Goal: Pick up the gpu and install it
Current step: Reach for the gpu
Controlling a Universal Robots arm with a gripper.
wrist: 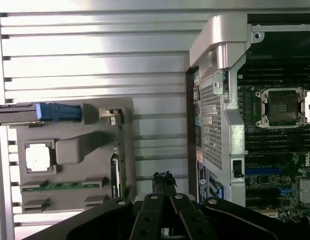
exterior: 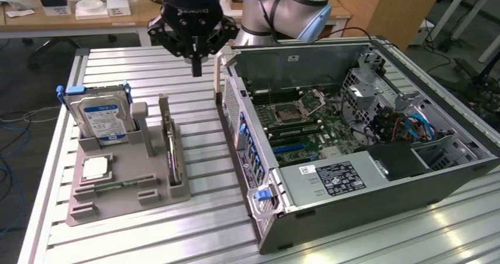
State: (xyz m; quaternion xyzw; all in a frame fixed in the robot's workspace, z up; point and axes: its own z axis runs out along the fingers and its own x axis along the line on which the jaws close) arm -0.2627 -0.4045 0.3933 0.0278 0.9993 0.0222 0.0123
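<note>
Desk [exterior: 140, 65] of ribbed metal slats lies beneath me and carries everything. Largest on it is the open computer case [exterior: 375, 202], close on one side of my fingers [exterior: 197, 65], with its motherboard [exterior: 312, 135] bare and facing up. On the other side of my fingers sits the grey holder [exterior: 117, 202]; the hard drive [exterior: 102, 117] stands upright at the holder's edge farthest from me, with a processor chip [exterior: 95, 167] lying flat beside it.

The gpu [exterior: 172, 150] stands on its long edge in the holder's slot nearest my fingers, between them and the hard drive. It is lower than my tips and not touching them; in the wrist view it shows edge-on as a thin dark strip [wrist: 117, 150], just off my line on the side away from the case.

My fingers are pressed together and hold nothing; they hang over bare desk between holder and case.

I judge the card light and stiff, but thin and fragile, with parts on its faces that would not bear a squeeze. Its upper edge is narrow and may be slippery, so I would pinch across the board's thickness along that exposed top edge, near its middle for balance. I would keep off anything raised; the slot looks snug, so a tilted pull could bind or bend it.
</note>
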